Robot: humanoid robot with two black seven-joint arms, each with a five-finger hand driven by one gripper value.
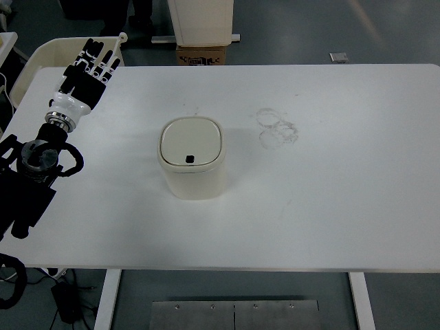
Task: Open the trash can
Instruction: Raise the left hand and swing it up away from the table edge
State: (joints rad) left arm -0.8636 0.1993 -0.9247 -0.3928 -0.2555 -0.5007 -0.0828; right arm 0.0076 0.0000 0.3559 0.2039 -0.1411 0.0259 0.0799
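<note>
A small cream trash can (192, 157) stands upright near the middle of the white table (330, 206). Its lid (190, 141) lies flat and closed, with a small dark button near the front edge. My left hand (93, 65) hovers over the table's far left corner, well to the left of the can and apart from it. Its black and white fingers (98, 53) are stretched out straight and hold nothing. The left arm comes in from the lower left edge. The right arm does not show.
Faint ring marks (277, 127) stain the table to the right of the can. A cream plastic bin stands behind the far left corner. A cardboard box (201, 54) sits on the floor past the far edge.
</note>
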